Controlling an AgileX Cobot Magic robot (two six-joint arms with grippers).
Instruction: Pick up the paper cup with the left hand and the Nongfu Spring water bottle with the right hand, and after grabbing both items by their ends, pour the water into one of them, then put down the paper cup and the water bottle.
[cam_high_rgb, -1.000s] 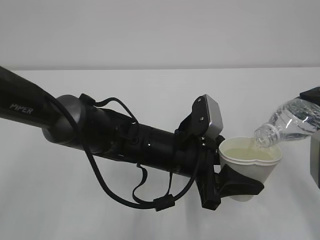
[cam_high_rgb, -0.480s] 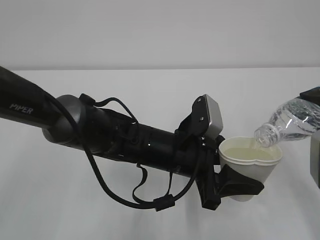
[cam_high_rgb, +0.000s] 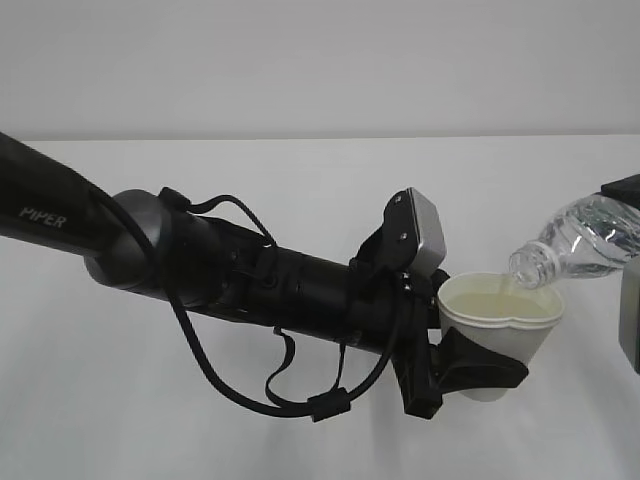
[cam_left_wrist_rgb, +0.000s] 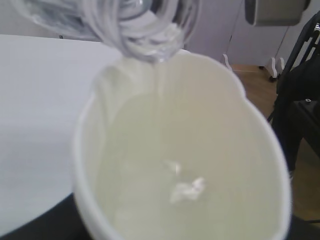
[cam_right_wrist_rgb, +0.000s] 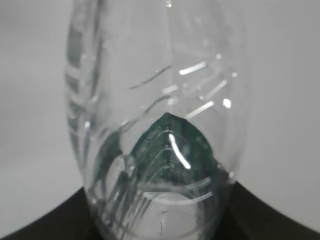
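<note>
Above the white table (cam_high_rgb: 300, 180), the arm lettered "PIPER" (cam_high_rgb: 45, 218) has its left hand (cam_high_rgb: 470, 372) fingers clamped around the paper cup (cam_high_rgb: 497, 325), part-filled with water (cam_left_wrist_rgb: 185, 165), as the right hand (cam_high_rgb: 630, 300) grips the tilted Nongfu Spring water bottle (cam_high_rgb: 580, 238), neck over the rim.

Only legible txt was "PIPER", white caps on the thick black arm (cam_high_rgb: 60, 215) at left of ext. view. Bottle's (cam_right_wrist_rgb: 155, 150) green label showed thru clear plastic in right wrist view, but no lettering was readable. Nothing readable on the cup (cam_high_rgb: 497, 325).
</note>
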